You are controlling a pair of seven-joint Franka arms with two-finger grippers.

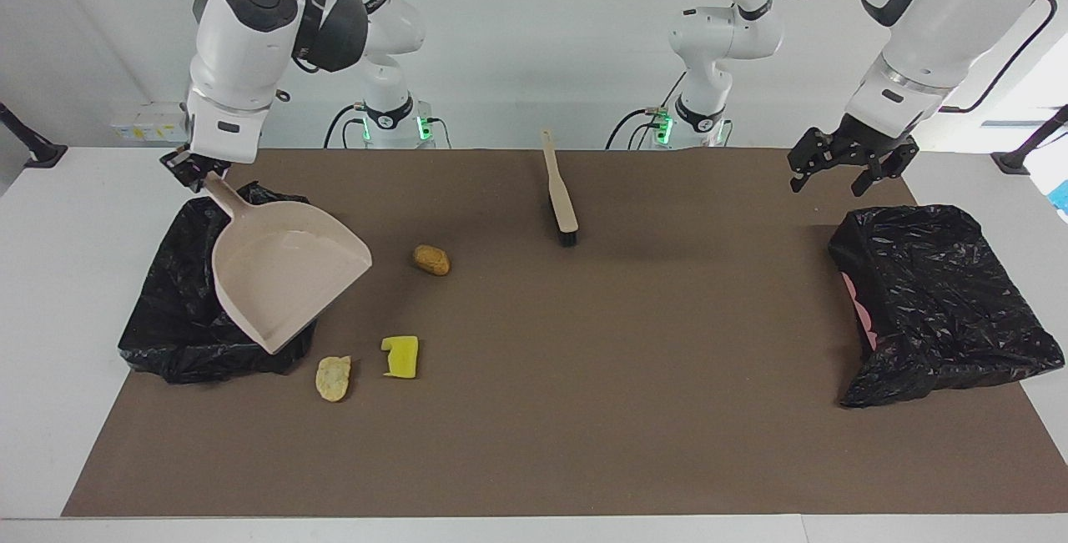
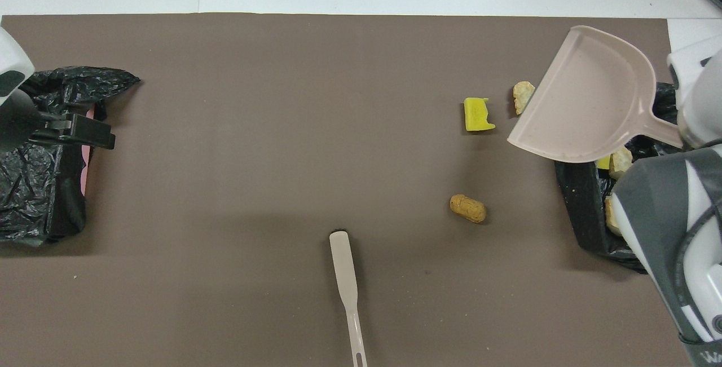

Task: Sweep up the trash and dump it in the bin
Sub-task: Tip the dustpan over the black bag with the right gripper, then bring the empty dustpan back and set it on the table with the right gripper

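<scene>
Bins first: the black-lined bin at the right arm's end already holds some scraps, mostly hidden under the raised dustpan; a second lined bin sits at the left arm's end. The right gripper is clenched on the dustpan's handle. The left gripper hangs released over the table by that second bin, waiting. The brush lies near the robots. Three scraps remain on the mat: yellow sponge piece and pale chunk at the pan's five o'clock, brown chunk at two. Best to lower the pan's lip flat beside them.
</scene>
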